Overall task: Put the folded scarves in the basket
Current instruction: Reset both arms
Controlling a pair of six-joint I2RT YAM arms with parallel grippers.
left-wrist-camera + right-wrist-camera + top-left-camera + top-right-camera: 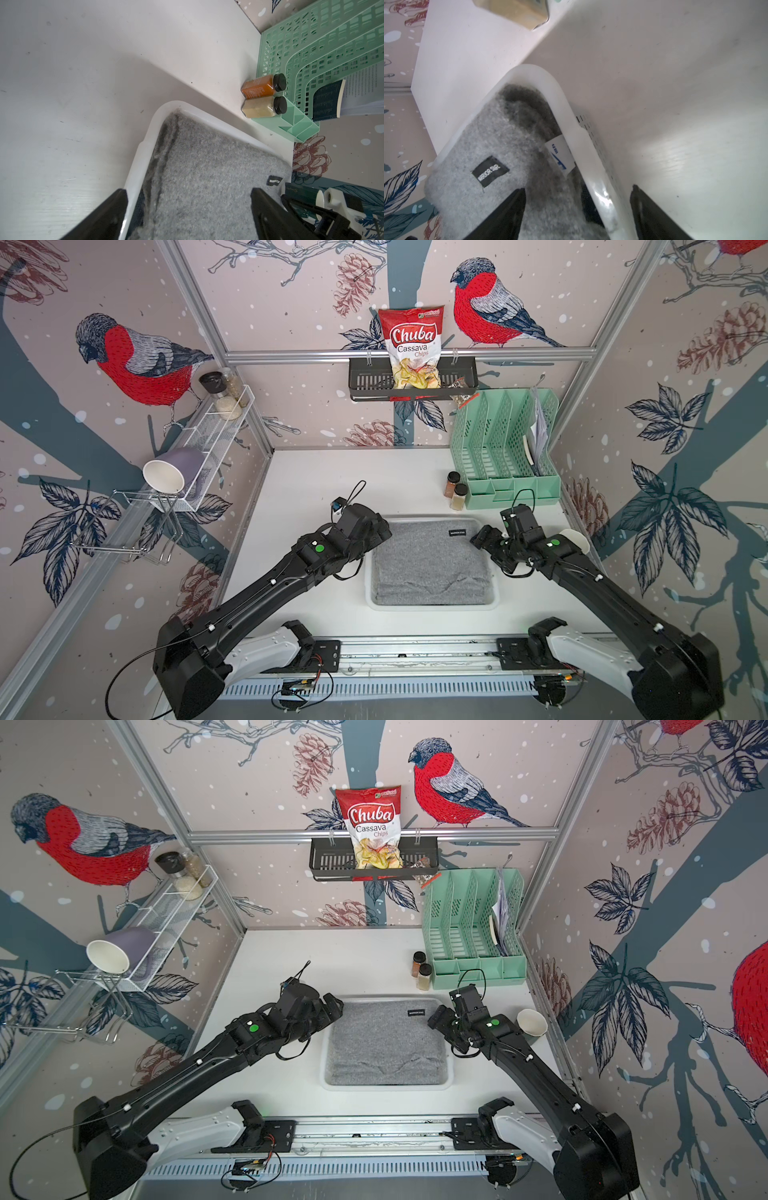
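Grey scarf [430, 564] lies folded flat inside basket [432, 608], filling it. Soft, light, limp; best pinched at folded edges. Left tool [189, 191] and right tool [578, 188]: jaws apart, straddling basket rim, empty.

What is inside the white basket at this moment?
A folded grey scarf fills the basket, black label up. Its floor and anything beneath the scarf are covered.

Robot lab booth, dressed up homey: bird-print panels [291, 294] are fitted into aluminium framing [291, 357], and a mounting rail [415, 645] is fixed at the surface's [332, 472] front.
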